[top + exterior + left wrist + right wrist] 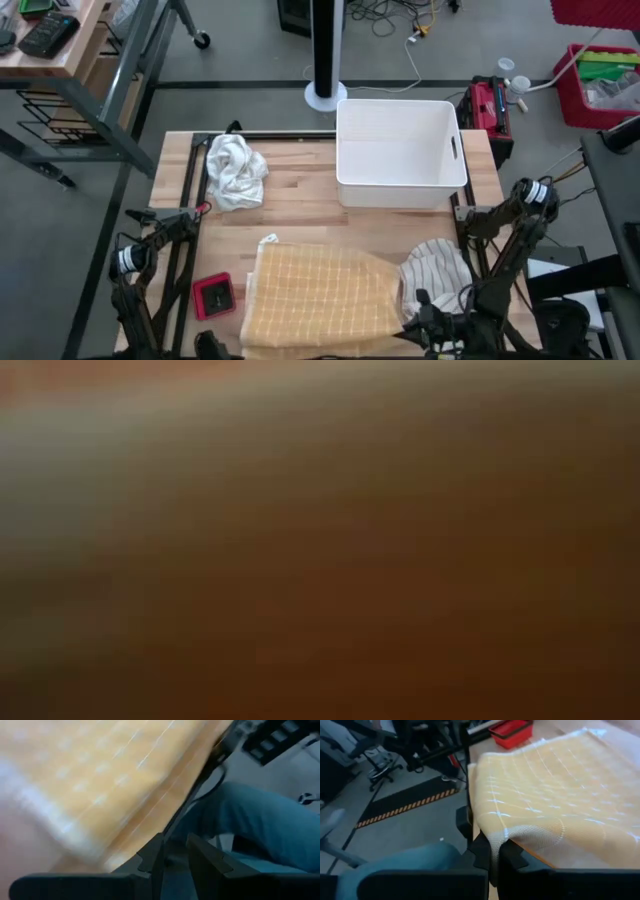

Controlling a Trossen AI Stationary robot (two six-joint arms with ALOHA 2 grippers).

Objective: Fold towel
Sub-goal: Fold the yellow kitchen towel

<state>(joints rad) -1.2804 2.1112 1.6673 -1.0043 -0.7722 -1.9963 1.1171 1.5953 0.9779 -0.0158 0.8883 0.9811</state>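
The yellow checked towel (320, 295) lies spread on the near half of the wooden table (300, 215). It fills the upper left of the left wrist view (100, 775) and about half of the right wrist view (560, 795). My left gripper (215, 348) is at its near left corner, and my right gripper (422, 312) is at its near right corner. Only my right gripper is shut on the towel. The low view shows only an orange-brown blur. My left gripper (174, 857) has the towel's near edge (142, 847) beside its fingers. My right gripper (495, 855) pinches the towel's near right corner (496, 839) between its two fingers, coming slanting from the near side. The corner is raised and bunched into a small fold at the fingers. The rest of the towel lies on the table.
A white bin (400, 150) stands at the far right, with a crumpled white cloth (235, 170) at the far left. A striped cloth (435, 268) lies beside the towel's right edge and a small red tray (214, 295) by its left edge. A person's knee (260, 825) is near the table's front.
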